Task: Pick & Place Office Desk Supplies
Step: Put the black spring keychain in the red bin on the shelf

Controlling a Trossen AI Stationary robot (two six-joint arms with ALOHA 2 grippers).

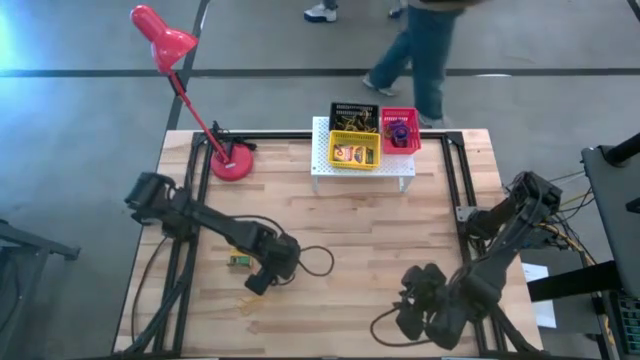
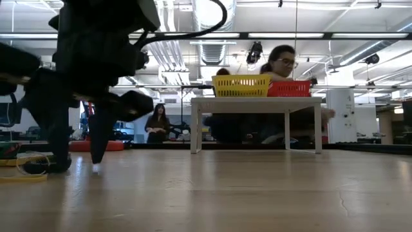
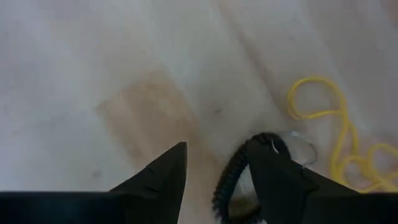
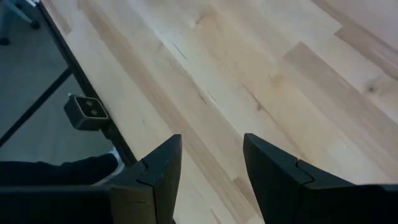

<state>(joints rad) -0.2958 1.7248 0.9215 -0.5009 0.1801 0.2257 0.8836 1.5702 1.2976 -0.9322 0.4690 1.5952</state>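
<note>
My left gripper (image 1: 258,283) (image 3: 221,149) is open, pointing down at the near-left part of the table, its tips close to the wood (image 2: 96,167). A black ribbed ring (image 3: 225,180) lies on the table between its fingers, partly under one finger (image 3: 273,168). Thin yellow rubber bands (image 3: 336,124) (image 2: 19,173) lie just beside it. A small yellow-green box (image 1: 238,260) rests on the wood behind the gripper. On the white stand (image 1: 325,165) sit a black tray (image 1: 352,112), a yellow tray (image 1: 355,150) and a red tray (image 1: 400,130). My right gripper (image 1: 408,305) (image 4: 211,146) waits open near the table's near-right edge. My left gripper comes from above, pointing down, with one finger (image 3: 273,168) over the black ring's far arc (image 3: 252,142) and the other finger standing apart from it. The finger hides the rest of the ring, and I cannot tell whether it touches. The ring lies on the table.
A red desk lamp (image 1: 232,162) stands at the far left of the table. A black cable loop (image 1: 318,260) lies beside my left gripper. A person (image 1: 420,50) walks past the far edge, and others sit beyond the stand (image 2: 283,64). Bare wood spans the table's middle.
</note>
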